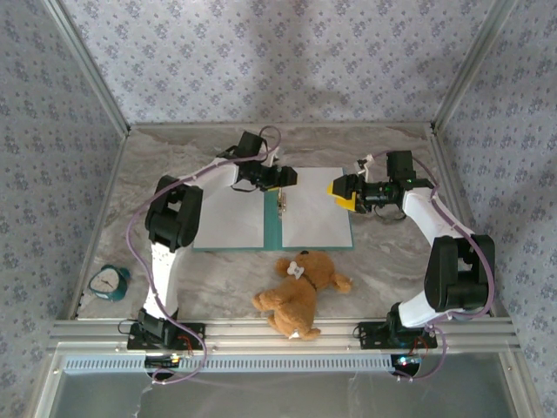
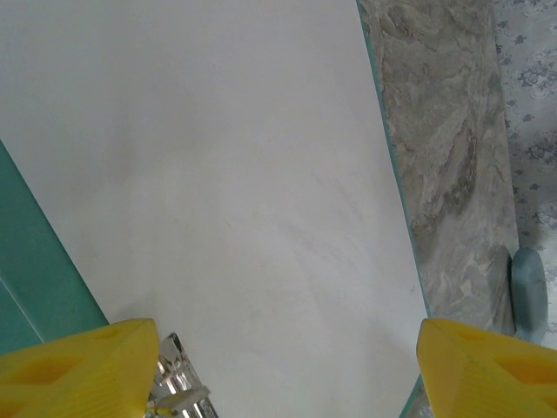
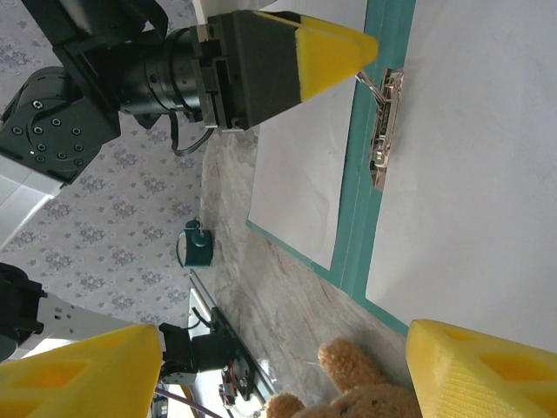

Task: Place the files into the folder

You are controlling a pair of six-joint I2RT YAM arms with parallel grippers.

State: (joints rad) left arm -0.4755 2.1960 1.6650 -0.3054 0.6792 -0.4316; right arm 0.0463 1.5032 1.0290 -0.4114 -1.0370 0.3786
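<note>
The teal folder (image 1: pixel 271 228) lies open on the table, its metal clip (image 1: pixel 282 202) at the spine. One white file (image 1: pixel 228 218) rests on the left half and a second file (image 1: pixel 317 209) on the right half. My left gripper (image 1: pixel 283 177) hovers open over the folder's far edge by the spine; its wrist view has a sheet (image 2: pixel 235 174), the clip (image 2: pixel 178 383) and a teal strip (image 2: pixel 35 279) between its open fingers (image 2: pixel 78 370). My right gripper (image 1: pixel 346 193) hangs open at the folder's right edge. Its wrist view looks across the spine (image 3: pixel 361 192), clip (image 3: pixel 385 122) and both sheets.
A brown teddy bear (image 1: pixel 301 290) lies just in front of the folder, also in the right wrist view (image 3: pixel 365 396). A teal alarm clock (image 1: pixel 108 282) sits at the near left. Metal frame posts and patterned walls enclose the marble table (image 1: pixel 392 252).
</note>
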